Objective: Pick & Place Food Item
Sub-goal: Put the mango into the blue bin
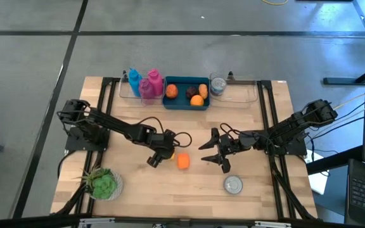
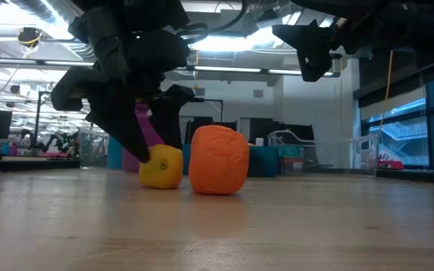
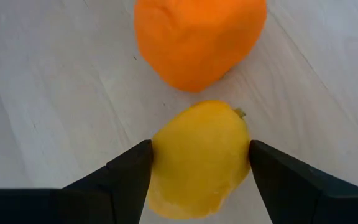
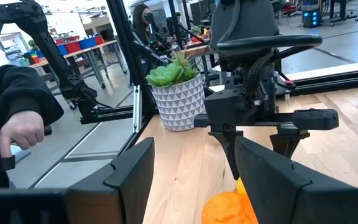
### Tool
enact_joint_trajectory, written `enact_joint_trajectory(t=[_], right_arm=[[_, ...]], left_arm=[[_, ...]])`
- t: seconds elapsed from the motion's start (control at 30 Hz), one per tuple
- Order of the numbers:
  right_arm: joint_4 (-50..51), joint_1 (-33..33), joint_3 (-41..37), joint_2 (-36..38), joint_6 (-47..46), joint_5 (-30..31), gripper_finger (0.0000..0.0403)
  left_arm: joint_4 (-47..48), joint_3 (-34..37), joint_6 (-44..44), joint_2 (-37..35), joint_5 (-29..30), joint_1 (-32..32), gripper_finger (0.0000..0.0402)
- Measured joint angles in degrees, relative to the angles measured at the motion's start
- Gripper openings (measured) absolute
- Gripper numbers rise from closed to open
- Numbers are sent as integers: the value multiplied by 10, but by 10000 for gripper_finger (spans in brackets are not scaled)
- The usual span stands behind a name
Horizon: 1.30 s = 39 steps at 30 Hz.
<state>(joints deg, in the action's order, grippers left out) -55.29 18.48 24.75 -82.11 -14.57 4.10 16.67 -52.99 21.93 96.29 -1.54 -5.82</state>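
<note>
Yellow fruit mostly hidden behind left hand; orange fruit cut off.

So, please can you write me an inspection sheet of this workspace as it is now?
Surface: wooden table, two food items in the middle.
Job's things: yellow food item between the left claw's fingers, on the table; orange food item beside it; blue tray at the far edge holds more food.
Clutter: potted plant, pink bottle, blue bottle, two small cans.
Grippers: left claw part open around the yellow item; right claw open, holding nothing, above the table.
Cables: black cable loops on both arms.
Surroundings: a person's hand beside the table.
</note>
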Motion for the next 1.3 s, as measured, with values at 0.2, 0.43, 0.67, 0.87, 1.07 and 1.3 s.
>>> enact_joint_trajectory(t=[0.2, 0.43, 0.67, 0.87, 1.07, 1.3], right_arm=[[0, 0, 0, 0, 0, 0, 224], [0, 0, 0, 0, 0, 0, 224], [0, 0, 0, 0, 0, 0, 224], [0, 0, 0, 0, 0, 0, 224], [0, 0, 0, 0, 0, 0, 224], [0, 0, 0, 0, 0, 0, 224]], left_arm=[[5, 0, 2, 0, 0, 3, 253], [16, 1, 0, 1, 0, 3, 175], [16, 1, -2, 1, 0, 3, 119], [12, 1, -8, 1, 1, 3, 159], [12, 1, -41, 1, 5, 3, 216], [27, -10, -58, -30, 6, -19, 269]])
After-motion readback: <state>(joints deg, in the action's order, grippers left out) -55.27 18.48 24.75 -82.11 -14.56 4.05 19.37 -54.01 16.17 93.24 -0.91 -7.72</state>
